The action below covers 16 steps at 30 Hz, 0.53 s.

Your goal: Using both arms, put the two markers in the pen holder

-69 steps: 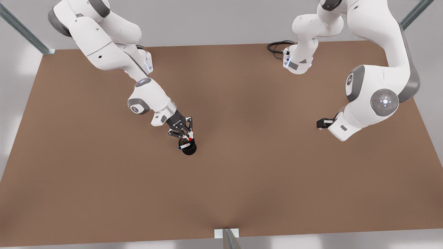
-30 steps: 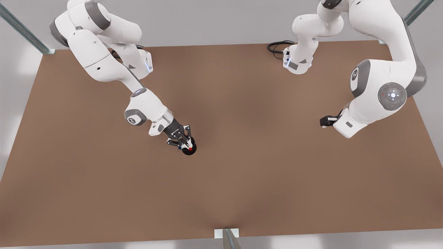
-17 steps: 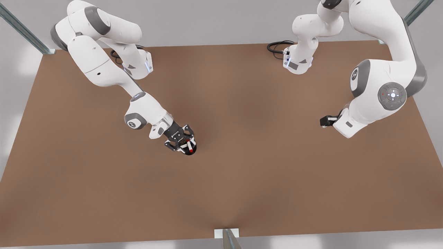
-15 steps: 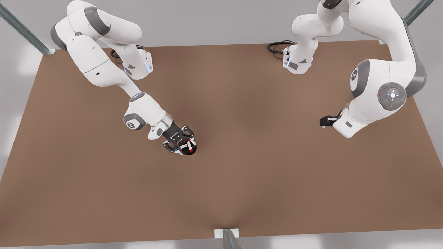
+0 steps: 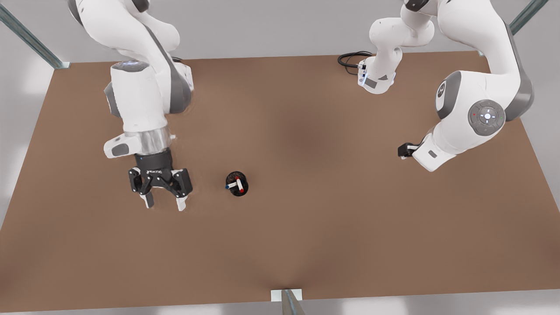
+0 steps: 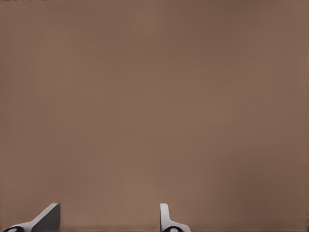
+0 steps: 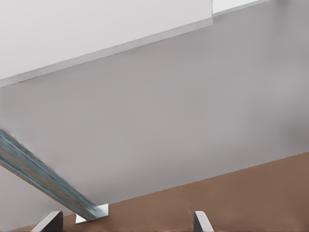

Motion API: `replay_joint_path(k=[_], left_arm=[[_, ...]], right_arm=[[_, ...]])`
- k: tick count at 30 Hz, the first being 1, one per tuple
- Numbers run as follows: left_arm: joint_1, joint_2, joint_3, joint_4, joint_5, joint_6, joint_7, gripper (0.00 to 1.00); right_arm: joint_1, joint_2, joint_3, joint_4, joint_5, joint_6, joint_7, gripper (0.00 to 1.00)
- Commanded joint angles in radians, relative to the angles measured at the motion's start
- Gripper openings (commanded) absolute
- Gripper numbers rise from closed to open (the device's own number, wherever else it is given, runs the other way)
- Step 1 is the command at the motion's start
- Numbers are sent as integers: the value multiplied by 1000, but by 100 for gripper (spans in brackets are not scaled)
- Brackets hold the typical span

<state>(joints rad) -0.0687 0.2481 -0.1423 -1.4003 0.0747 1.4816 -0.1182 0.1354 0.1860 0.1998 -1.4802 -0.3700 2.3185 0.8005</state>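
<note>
I see both markers, red (image 5: pixel 239 185) and blue (image 5: pixel 232 186), resting in the pen holder (image 5: pixel 237 184), well apart from my left gripper (image 5: pixel 165 204), jaws wide and empty. The right gripper (image 5: pixel 401 151) waits far off, fingers seemingly apart too.

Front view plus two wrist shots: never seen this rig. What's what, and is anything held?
Two white robot arms stand over a brown table, seen from above. The other two pictures come from cameras on the wrists. The left gripper, on the front view's left, hangs open and empty over bare table. The right gripper waits at the front view's right, fingers apart, camera aimed at the table's far edge. The black pen holder stands between them with the red marker and blue marker in it.
</note>
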Motion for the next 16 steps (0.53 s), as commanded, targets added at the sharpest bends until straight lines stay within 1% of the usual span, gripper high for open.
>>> replay_joint_path(k=[1,2,3,4,5,6,7,9,11,14,15,16], left_arm=[[-2,-1,0,1,0,-23,0,100],[-8,2,1,1,4,-23,0,100],[-8,4,1,1,4,-23,0,100],[-8,7,1,1,4,-23,0,100],[-6,8,3,1,4,-23,0,100],[-6,11,3,1,5,-23,0,100],[-6,11,3,1,5,-23,0,100],[-8,13,3,1,5,-23,0,100],[-8,13,3,1,5,-23,-1,100],[-6,14,3,1,5,-21,0,100],[-6,14,3,1,5,-23,-1,100],[-6,16,3,1,5,-21,0,100]], right_arm=[[7,-10,-85,46,259,-710,-715,100],[-42,-17,-79,49,330,-772,-722,100],[-72,-23,-83,49,335,-777,-785,100],[-91,-26,-72,54,385,-788,-814,100],[-94,-28,-71,54,396,-821,-802,100],[-103,-26,-86,55,490,-820,-807,100],[-146,-28,-74,58,491,-826,-817,100],[-145,-22,-79,63,477,-817,-820,100],[-132,-28,-60,64,416,-823,-921,100],[-143,-33,-63,98,408,-835,-957,100],[-132,-30,-62,132,346,-834,-951,100],[-134,-31,-39,133,303,-827,-958,100]])
